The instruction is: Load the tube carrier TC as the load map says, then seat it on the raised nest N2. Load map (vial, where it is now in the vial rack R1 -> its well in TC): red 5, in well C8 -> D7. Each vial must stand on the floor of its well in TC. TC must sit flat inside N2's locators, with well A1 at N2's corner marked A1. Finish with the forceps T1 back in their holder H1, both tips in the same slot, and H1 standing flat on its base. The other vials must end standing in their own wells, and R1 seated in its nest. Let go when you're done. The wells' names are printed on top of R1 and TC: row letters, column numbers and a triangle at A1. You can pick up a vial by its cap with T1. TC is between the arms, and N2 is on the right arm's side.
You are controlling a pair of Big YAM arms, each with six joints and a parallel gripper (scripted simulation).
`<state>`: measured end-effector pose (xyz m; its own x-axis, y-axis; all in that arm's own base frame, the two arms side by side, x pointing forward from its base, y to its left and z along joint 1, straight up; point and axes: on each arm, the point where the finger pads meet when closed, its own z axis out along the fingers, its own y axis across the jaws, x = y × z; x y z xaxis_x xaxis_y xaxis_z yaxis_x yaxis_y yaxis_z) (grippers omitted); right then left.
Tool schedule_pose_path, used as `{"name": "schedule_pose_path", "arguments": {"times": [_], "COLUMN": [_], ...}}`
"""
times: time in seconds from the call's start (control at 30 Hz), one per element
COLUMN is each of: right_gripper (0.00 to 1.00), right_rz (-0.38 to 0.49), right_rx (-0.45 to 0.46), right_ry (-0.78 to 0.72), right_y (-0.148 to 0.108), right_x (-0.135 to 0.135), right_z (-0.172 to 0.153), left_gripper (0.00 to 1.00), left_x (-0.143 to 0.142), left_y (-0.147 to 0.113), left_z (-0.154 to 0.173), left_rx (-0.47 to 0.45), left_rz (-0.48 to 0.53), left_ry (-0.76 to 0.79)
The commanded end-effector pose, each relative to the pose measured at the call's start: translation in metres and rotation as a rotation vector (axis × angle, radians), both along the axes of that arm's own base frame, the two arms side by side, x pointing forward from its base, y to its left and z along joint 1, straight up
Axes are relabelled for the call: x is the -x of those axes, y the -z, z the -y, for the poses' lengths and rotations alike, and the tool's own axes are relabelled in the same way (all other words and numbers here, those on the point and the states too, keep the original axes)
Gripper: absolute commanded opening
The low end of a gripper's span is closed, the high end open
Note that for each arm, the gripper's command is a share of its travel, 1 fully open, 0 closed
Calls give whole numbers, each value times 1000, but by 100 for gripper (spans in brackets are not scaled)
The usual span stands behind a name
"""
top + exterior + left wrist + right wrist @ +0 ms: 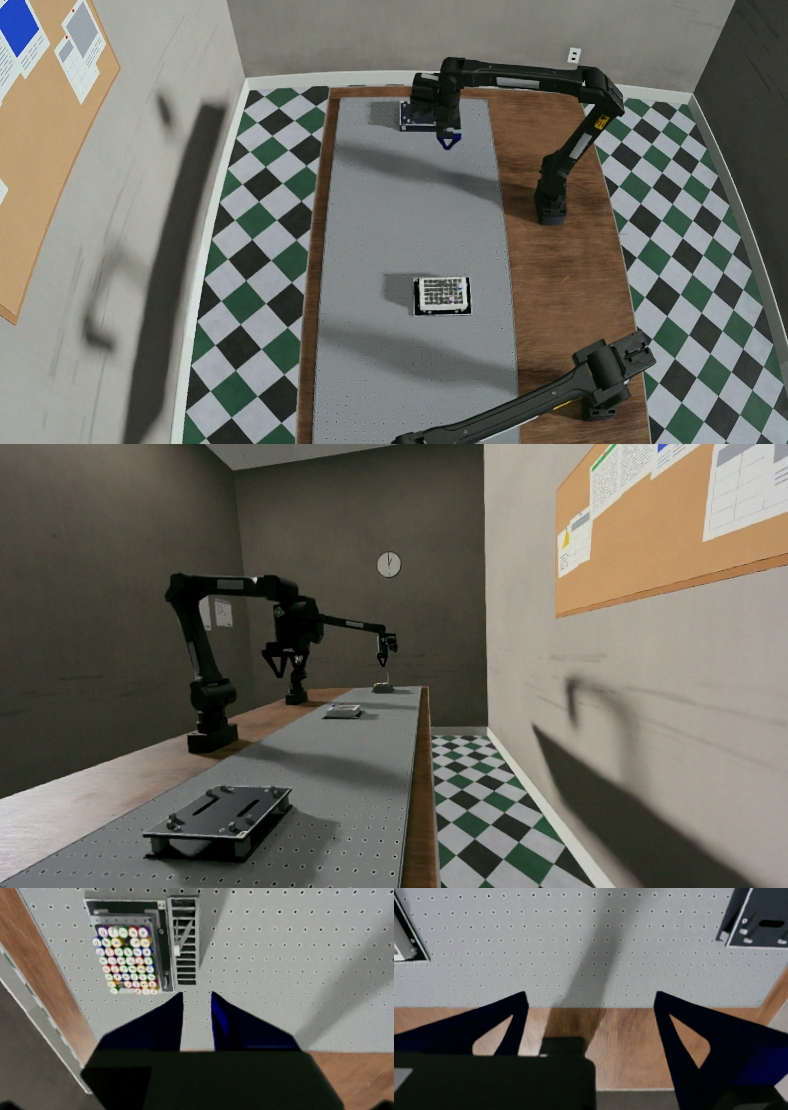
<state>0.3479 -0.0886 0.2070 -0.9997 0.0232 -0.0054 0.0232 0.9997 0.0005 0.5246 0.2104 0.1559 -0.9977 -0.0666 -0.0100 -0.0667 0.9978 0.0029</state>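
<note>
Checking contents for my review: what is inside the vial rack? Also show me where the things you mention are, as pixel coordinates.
The vial rack [121,921] holds close rows of vials with pale-topped caps [128,951], with a gap in one end row. The caps hide the vials' bodies and well floors.
</note>
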Motion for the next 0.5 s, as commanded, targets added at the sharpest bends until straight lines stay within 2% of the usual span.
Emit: {"name": "schedule_pose_path", "arguments": {"times": [0.0,0.3,0.33,0.47], "right_gripper": [100,100,100,100], "right_rz": [29,29,29,29], "right_rx": [9,9,9,9], "right_ry": [2,2,2,2], "right_y": [-11,-11,-11,-11], "right_x": [-9,-9,-9,-9], "right_z": [3,3,3,3], "left_gripper": [24,24,24,24], "left_x": [-18,-43,-30,-27], "left_y": [-10,-3,16,19], "left_z": [-17,-29,-21,-18], "left_rx": [-10,-10,9,13], "left_rz": [22,22,-24,-32], "left_ry": [1,7,12,12]}}
